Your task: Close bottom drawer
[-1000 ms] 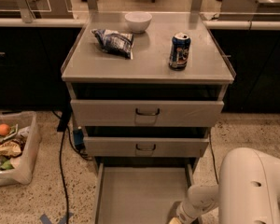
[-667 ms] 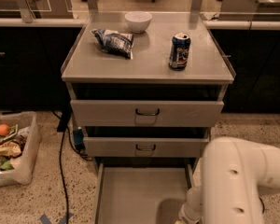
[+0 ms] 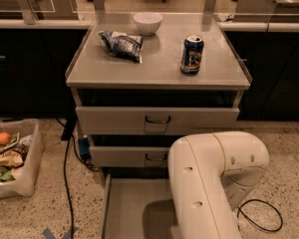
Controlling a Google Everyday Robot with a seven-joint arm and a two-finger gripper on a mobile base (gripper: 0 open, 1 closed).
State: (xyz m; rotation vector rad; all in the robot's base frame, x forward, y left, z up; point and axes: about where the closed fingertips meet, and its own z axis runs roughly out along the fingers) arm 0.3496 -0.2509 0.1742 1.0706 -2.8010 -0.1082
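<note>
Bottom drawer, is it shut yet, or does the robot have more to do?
Not yet. Nothing looks done: the bottom drawer is pulled far out, its grey tray showing. In hand: the white arm hangs over the tray; the gripper is out of view, somewhere below it. Left to do: push the drawer in under the middle drawer.

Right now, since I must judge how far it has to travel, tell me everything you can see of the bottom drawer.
The bottom drawer is pulled well out, below the middle drawer. It looks like grey metal: a flat tray floor with a thin raised left wall. The visible floor is bare, with a shadow on it. Its front and handle lie beyond the picture's lower edge. The white arm hides its right part; contact cannot be told. The gripper is not in view.
</note>
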